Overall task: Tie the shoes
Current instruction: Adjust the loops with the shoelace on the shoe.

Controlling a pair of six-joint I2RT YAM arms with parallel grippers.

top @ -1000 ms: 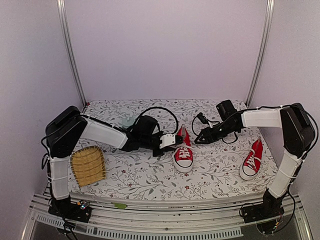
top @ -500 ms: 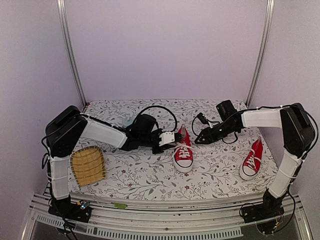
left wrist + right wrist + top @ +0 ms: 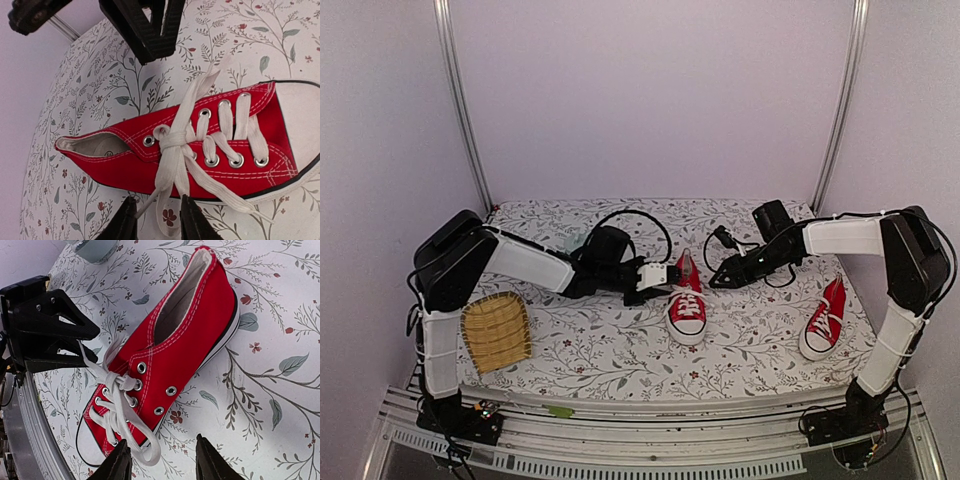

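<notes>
One red shoe (image 3: 687,303) with white laces lies mid-table, toe toward me, its laces in a loose knot (image 3: 172,140). The other shoe (image 3: 823,318) lies at the right. My left gripper (image 3: 658,279) is at the middle shoe's left side. In the left wrist view it (image 3: 156,226) is open, with a lace loop (image 3: 167,210) lying on the table between its fingers. My right gripper (image 3: 716,280) is at that shoe's right side. In the right wrist view it (image 3: 162,465) is part open and holds nothing. A lace loop (image 3: 150,452) lies by its left finger.
A woven bamboo tray (image 3: 496,332) lies at the front left. A small pale cup (image 3: 577,242) stands behind the left arm, and it also shows in the right wrist view (image 3: 92,247). The table has a floral cloth (image 3: 620,350). A metal rail (image 3: 620,425) runs along the near edge.
My left gripper has shifted slightly back. The right arm and both shoes have not moved.
</notes>
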